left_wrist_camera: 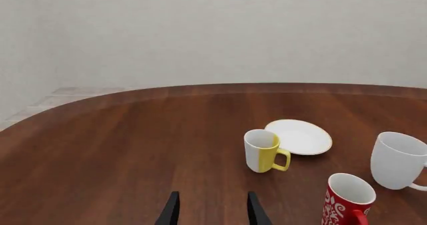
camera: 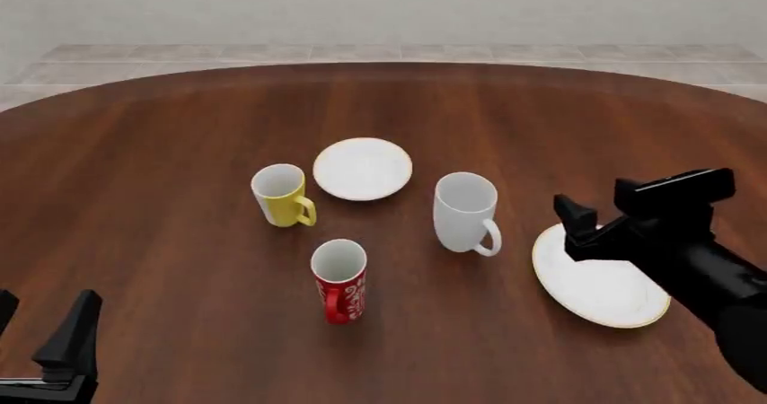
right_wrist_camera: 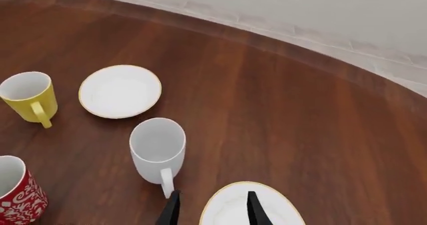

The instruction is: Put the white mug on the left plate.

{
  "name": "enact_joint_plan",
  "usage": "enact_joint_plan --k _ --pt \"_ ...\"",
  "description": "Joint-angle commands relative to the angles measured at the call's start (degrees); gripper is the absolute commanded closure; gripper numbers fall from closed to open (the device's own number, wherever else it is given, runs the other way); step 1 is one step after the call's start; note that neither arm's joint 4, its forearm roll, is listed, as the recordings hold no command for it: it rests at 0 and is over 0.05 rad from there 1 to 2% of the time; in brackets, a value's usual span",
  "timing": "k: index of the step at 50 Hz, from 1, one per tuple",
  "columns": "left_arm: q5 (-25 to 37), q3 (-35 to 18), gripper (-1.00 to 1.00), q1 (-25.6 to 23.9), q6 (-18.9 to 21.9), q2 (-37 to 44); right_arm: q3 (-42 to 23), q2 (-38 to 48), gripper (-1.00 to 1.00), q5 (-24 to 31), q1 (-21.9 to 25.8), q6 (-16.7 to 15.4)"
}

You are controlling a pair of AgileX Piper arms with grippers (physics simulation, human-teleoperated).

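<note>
At the far left of the front view, the left end effector (camera: 48, 332) is low near the table (camera: 156, 153) edge, with its two fingers apart and nothing between them; it is well apart from all the mugs. More to the right stands the yellow mug (camera: 282, 195), upright, its handle turned toward the camera side and a little to the right. Just in front of it and slightly right is the red patterned mug (camera: 338, 281), also upright. Behind these two, the left plate (camera: 362, 168) lies flat on the table with nothing on it. The white mug (camera: 465, 212) stands upright on the bare wood, to the right of and a little nearer than this plate, not touching it; its handle points toward the larger plate (camera: 599, 287). The right end effector (camera: 577, 227) hovers over the left edge of the larger plate, near the mug handle; its fingers (right_wrist_camera: 253, 210) are apart and hold nothing
</note>
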Motion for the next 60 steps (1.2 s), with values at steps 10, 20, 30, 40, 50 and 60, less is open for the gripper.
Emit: enact_joint_plan --k 10,20,30,40,50,60 --pt "0.0 0.0 -1.00 0.0 0.0 0.0 -2.9 10.8 -1.00 -3.5 2.1 -0.3" --pt "0.0 0.0 -1.00 0.0 0.0 0.0 -4.0 14.5 -1.00 -4.4 2.8 -0.5" --pt "0.0 0.0 -1.00 0.0 0.0 0.0 -5.3 16.9 -1.00 -4.6 3.3 -0.8" --pt "0.0 0.0 -1.00 0.0 0.0 0.0 -7.4 20.0 -1.00 -4.7 5.1 -0.9" --pt "0.0 0.0 -1.00 0.0 0.0 0.0 -7.7 21.5 -1.00 -5.4 6.4 -0.7" --pt "0.0 0.0 -1.00 0.0 0.0 0.0 -7.3 22.2 -1.00 -6.1 6.5 -0.5"
